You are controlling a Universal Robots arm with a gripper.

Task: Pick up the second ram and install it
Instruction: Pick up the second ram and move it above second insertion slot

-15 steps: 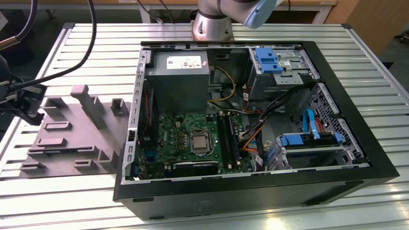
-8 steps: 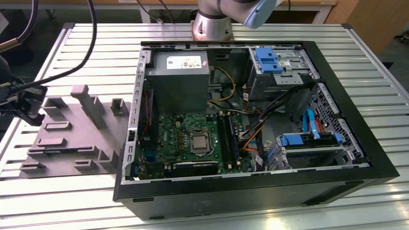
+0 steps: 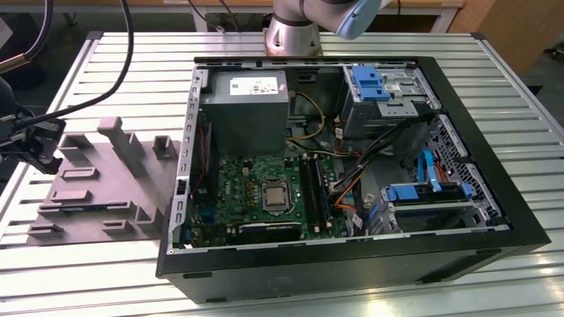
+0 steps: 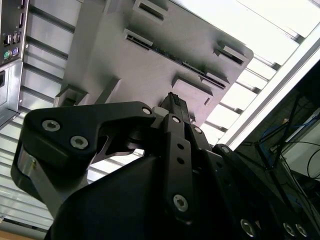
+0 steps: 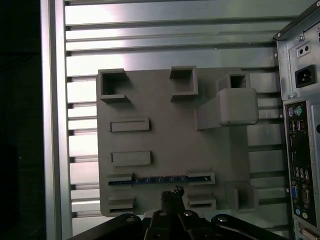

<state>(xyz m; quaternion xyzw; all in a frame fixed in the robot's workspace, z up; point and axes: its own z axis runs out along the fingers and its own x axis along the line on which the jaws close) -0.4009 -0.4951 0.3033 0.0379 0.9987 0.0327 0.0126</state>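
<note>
Ribbed aluminium slats make up the table [image 3: 529,99], where an open computer case [image 3: 493,218] lies on its side with its green motherboard [image 3: 247,185], square silver processor [image 3: 276,196] and grey power supply [image 3: 242,112] exposed. The arm [image 3: 295,30] is mounted at the far edge of the table, behind the case. On the exterior view's left, just beside the case, a pale grey moulded tray [image 3: 97,178] with upright blocks lies flat on the slats. The black end effector [image 3: 31,142] hangs over the tray's left edge, well apart from the case. In the first wrist view the end effector [image 5: 172,194] has its fingertips pressed together with nothing between them. In the second wrist view the end effector [image 4: 174,100] likewise shows its tips drawn in to a single dark point above the tray. The second ram [image 5: 160,180], a thin dark strip with a row of chips, stands on edge in the tray, its ends seated in two slotted holders [image 5: 120,179]. It sits near the tray edge closest to the exterior camera and has not been lifted. In the second wrist view the second ram [image 4: 172,56] shows as a dark line spanning the same two holders, beyond the fingertips. The end effector is near the stick but apart from it.
</note>
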